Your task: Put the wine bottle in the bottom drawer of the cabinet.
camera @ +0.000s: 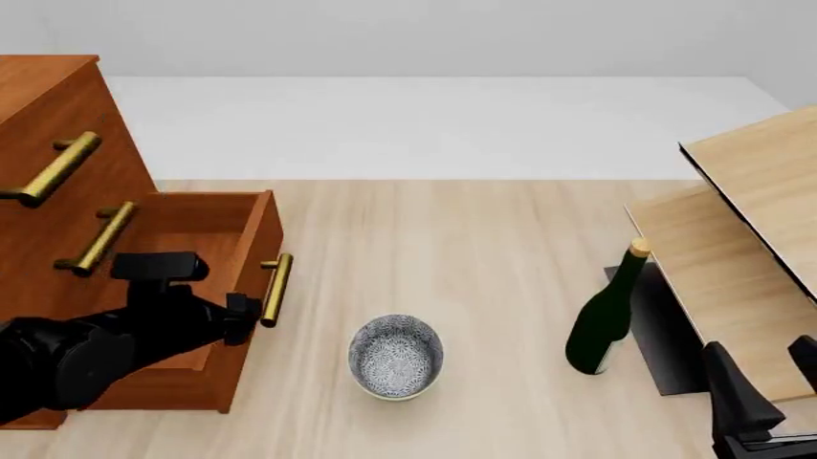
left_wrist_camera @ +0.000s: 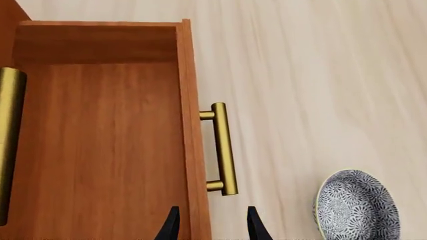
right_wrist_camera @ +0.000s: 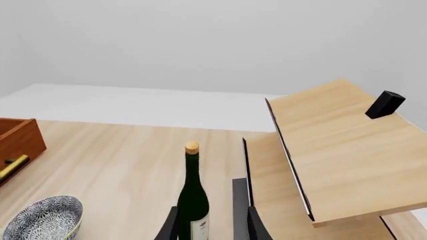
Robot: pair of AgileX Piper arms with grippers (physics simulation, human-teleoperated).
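Upright dark green glass wine bottle (camera: 603, 325) stands lower right, just ahead of our right fingers (camera: 766, 402), spread and empty.

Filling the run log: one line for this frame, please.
bottom drawer: pulled open, nothing inside | left gripper: open, straddling drawer front | wine bottle: upright on table, ungrasped | right gripper: open, in front of bottle | bowl: between drawer and bottle
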